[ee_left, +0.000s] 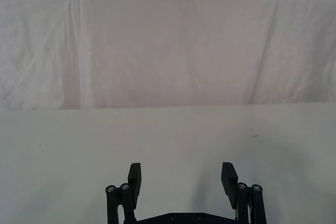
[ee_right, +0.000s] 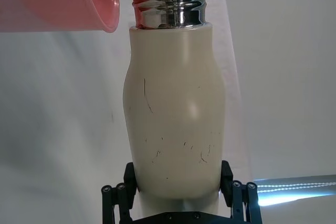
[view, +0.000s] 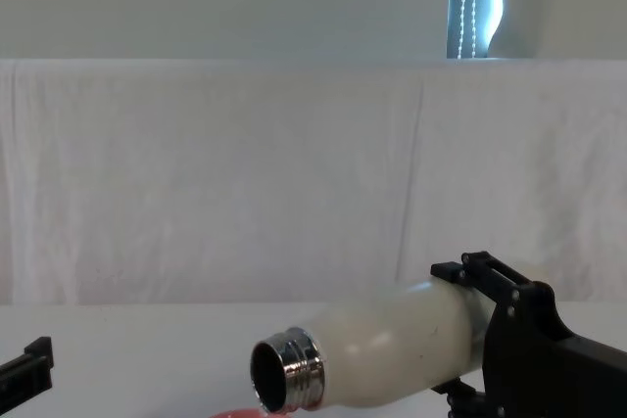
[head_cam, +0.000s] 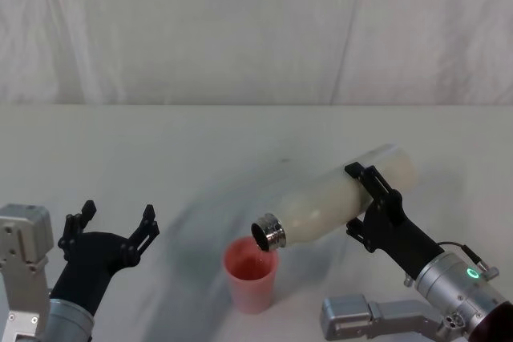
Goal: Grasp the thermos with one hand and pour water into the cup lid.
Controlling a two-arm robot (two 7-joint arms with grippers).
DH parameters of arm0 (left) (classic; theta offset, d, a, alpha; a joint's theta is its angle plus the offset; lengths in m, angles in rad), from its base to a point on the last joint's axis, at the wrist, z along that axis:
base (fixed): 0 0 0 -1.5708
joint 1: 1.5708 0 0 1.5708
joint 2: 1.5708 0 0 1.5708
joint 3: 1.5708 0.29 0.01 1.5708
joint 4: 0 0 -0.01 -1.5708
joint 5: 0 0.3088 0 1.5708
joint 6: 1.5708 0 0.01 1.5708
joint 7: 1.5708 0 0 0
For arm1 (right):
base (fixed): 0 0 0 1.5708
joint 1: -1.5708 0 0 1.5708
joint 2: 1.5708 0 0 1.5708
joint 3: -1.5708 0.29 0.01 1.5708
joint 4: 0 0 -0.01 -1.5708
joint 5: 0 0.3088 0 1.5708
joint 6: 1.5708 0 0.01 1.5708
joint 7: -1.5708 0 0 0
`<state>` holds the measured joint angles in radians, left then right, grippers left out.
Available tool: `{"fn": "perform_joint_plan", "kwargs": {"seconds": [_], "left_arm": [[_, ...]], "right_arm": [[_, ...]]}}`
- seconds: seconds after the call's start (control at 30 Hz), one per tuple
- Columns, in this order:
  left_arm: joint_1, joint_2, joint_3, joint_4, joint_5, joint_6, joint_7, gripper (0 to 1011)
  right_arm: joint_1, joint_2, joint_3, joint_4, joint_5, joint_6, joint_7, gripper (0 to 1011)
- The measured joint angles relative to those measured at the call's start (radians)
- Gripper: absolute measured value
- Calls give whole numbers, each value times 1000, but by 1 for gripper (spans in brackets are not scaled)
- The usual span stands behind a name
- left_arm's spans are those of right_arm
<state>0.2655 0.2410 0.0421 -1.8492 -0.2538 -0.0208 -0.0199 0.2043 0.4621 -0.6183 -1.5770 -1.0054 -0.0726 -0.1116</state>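
Tilting over the pink cup lid (head_cam: 250, 275), the cream thermos (head_cam: 337, 198) is clamped in the right gripper (head_cam: 373, 207), its steel neck (head_cam: 269, 233) just above the rim. On the white table (head_cam: 200, 150), the left gripper (head_cam: 114, 225) hovers spread apart, well clear, with a white cloth backdrop (view: 216, 173) behind.

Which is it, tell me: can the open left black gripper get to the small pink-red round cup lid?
Probably yes. The left gripper hangs open beside the pink-red cup lid with bare white table between them, though the tilted cream-white thermos in the right gripper overhangs its rim.
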Motion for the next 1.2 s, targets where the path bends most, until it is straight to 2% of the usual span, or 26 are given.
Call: {"fn": "perform_joint_plan", "kwargs": {"seconds": [1.2], "left_arm": [[0, 0, 0, 0, 0, 0, 0, 1001]], "right_arm": [[1, 3, -1, -2, -4, 1, -1, 960]]}}
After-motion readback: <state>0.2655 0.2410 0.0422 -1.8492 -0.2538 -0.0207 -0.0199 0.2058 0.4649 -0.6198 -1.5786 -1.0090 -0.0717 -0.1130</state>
